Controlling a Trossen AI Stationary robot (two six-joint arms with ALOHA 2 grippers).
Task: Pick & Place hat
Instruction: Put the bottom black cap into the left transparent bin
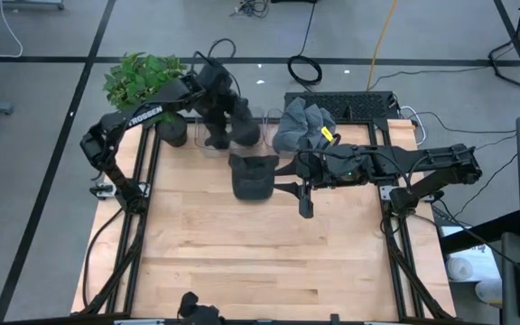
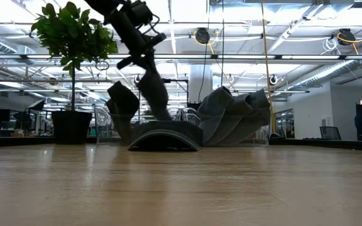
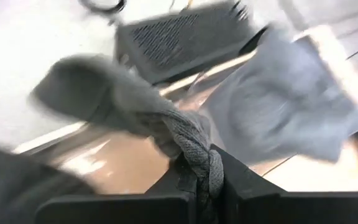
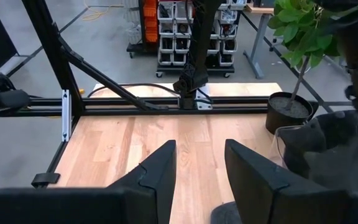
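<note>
The left gripper (image 3: 197, 180), up at the table's 12 o'clock edge, is clamped on a thin knitted fold of a dark grey hat (image 1: 228, 122) held clear of the wood, with a second dark hat (image 1: 254, 176) lying flat just toward 6 o'clock of it and a pile of lighter grey hats (image 1: 301, 126) at 1 o'clock. With so little fabric between the jaws, the hanging hat could slip free or drag across the potted plant (image 1: 143, 77) at 11 o'clock. The right gripper (image 4: 199, 171) hovers at centre, jaws part-way apart and empty, too high above the flat hat to snag it.
</note>
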